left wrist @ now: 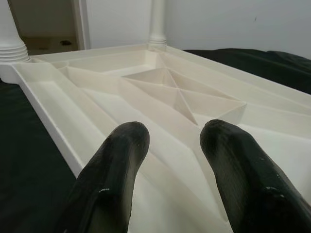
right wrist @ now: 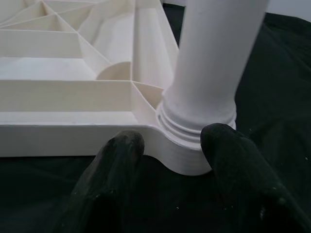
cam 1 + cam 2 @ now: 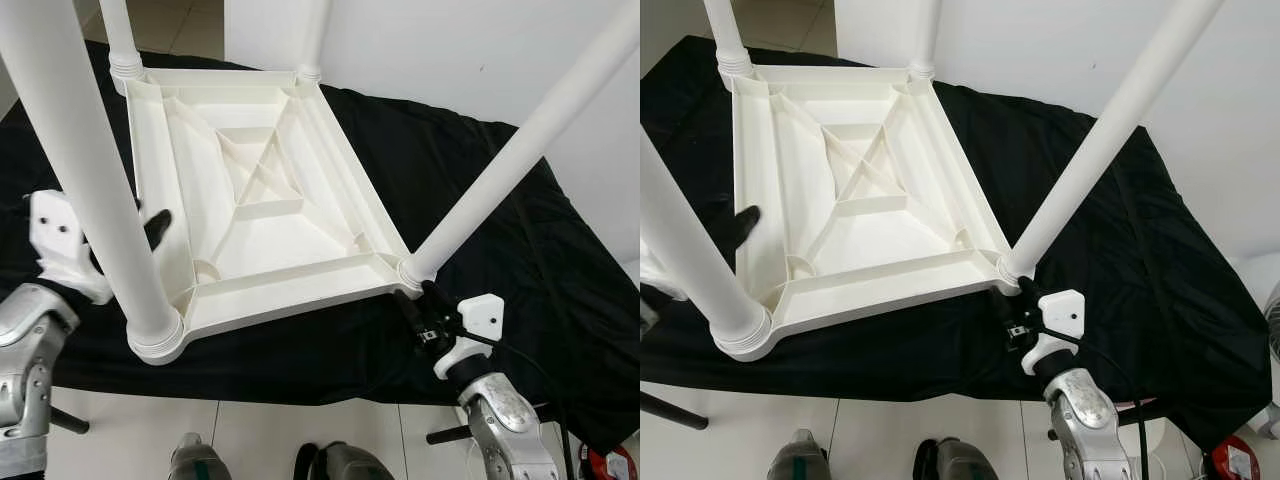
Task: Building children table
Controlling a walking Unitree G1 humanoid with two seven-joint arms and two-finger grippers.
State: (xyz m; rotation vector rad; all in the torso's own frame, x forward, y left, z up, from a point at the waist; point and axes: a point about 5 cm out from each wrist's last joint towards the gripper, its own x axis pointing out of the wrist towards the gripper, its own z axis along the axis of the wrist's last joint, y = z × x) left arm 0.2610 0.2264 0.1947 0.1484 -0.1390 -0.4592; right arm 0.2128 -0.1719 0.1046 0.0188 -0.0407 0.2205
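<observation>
A white plastic children's table lies upside down on a black cloth spread over a work table, its ribbed underside facing up and all four legs standing upward from its corners. The near-left leg and near-right leg rise toward the robot's head from the two corners closest to it. The right gripper sits low at the table's near-right corner, its two black fingers spread apart on either side of the threaded socket at the base of that leg, not closed on it. The left gripper hovers at the table's left edge beside the near-left leg, its fingers also apart and holding nothing, pointed across the ribbed underside. The robot's feet rest on the pale tiles just off the cloth's near edge.
</observation>
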